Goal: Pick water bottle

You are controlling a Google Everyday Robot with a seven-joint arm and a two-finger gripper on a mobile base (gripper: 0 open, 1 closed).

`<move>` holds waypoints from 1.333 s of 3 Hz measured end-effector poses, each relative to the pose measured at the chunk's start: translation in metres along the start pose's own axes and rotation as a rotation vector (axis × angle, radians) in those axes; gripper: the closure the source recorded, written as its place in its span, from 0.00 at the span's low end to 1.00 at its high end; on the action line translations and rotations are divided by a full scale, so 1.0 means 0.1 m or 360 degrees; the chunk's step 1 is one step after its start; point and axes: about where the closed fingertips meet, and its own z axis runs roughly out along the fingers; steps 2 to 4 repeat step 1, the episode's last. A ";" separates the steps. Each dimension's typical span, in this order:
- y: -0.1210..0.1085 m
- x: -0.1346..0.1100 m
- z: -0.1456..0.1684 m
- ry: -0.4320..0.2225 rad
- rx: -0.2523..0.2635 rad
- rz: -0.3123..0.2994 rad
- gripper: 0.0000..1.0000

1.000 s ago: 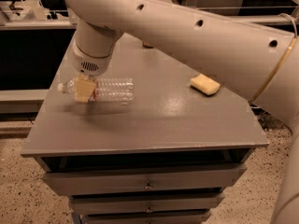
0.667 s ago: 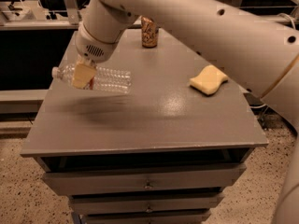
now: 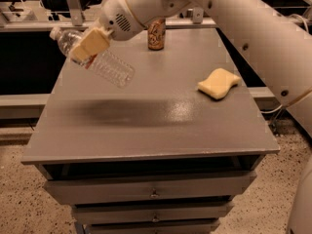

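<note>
The cream two-finger claw [image 3: 90,45], at the far left, pinches the clear ribbed plastic water bottle [image 3: 111,69] near its neck. The bottle hangs tilted above the grey desk [image 3: 146,130], its white cap pointing far-left.

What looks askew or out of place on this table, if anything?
Only the water bottle: it hangs tilted above the table at left rear, cap up-left, clamped in the end effector. The drink can stands upright at the back, the yellow sponge lies flat, nothing spilled.
</note>
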 end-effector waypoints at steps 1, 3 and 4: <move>0.07 -0.08 -0.03 -0.0067 -0.0050 0.0037 1.00; 0.07 -0.08 -0.03 -0.0067 -0.0050 0.0037 1.00; 0.07 -0.08 -0.03 -0.0067 -0.0050 0.0037 1.00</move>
